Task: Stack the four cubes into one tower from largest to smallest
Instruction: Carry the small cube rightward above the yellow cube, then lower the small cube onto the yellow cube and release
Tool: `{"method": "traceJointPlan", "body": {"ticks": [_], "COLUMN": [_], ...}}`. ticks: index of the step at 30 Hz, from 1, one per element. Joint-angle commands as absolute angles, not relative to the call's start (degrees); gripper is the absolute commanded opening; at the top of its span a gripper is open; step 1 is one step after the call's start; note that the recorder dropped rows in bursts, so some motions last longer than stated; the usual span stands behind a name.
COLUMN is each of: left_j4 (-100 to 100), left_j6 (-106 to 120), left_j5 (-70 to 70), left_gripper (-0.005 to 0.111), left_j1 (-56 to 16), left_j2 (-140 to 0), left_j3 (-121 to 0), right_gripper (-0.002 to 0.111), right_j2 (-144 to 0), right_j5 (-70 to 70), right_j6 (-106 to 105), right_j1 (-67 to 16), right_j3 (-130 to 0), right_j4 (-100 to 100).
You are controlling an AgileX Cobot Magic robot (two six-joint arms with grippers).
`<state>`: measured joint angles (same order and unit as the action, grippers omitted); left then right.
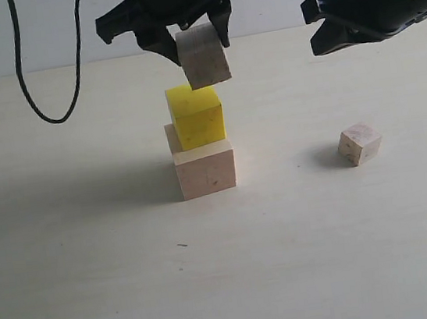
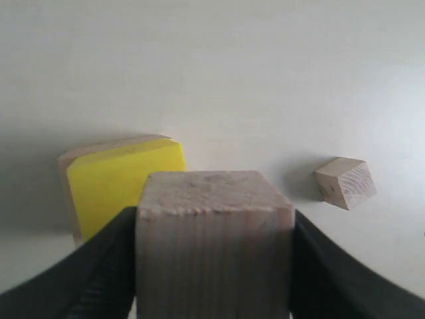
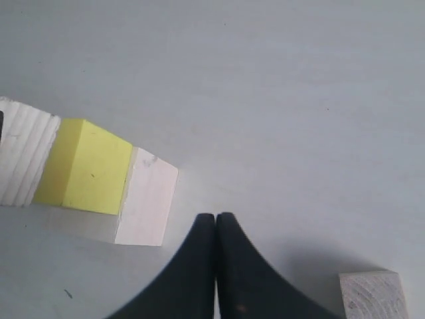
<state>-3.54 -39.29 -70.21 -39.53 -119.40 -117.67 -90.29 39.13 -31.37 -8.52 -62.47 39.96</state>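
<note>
My left end effector (image 1: 198, 45) pinches a small pale wood cube (image 1: 204, 60), tilted, just over the yellow cube (image 1: 196, 114), which sits on the large pale wood cube (image 1: 205, 168). My right end effector (image 3: 216, 226) is pressed together, empty. The other small cube (image 1: 359, 144) lies apart on the table (image 1: 96, 285).

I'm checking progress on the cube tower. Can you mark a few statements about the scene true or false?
1. The left gripper holds a small wood cube above the yellow cube. True.
2. The yellow cube sits directly on the table. False: it rests on the large wood cube.
3. The right gripper grips the other small cube. False: it is shut and empty; that cube lies on the table.
4. The other small cube lies apart from the stack. True.
</note>
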Motion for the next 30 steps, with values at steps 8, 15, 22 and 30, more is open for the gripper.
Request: {"method": "traceJointPlan", "body": {"ticks": [8,15,22,30], "left_j4": [-2.8,0.0,0.0,0.0], "left_j6": [-40.9,-40.8,-40.9,-41.1], "left_j5": [-70.0,-70.0,-70.0,-70.0], "left_gripper": [0.0,0.0,0.0,0.0], "left_j1": [-39.6,-39.4,-39.4,-39.4], "left_j2": [-119.0,-117.3,-116.6,-118.4], "left_j3": [-118.1,-114.0,-113.3,-113.3], "right_gripper": [0.0,0.0,0.0,0.0], "right_j2": [-90.1,-90.1,-90.1,-90.1], "right_j5": [38.8,38.8,38.8,40.2], "right_j6": [-31.4,-31.4,-31.4,-31.4], "right_j1": [-8.3,-8.3,-8.3,-8.3], "right_j3": [-62.1,-62.1,-62.1,-62.1], "right_j4": [40.0,40.1,40.1,40.1]}}
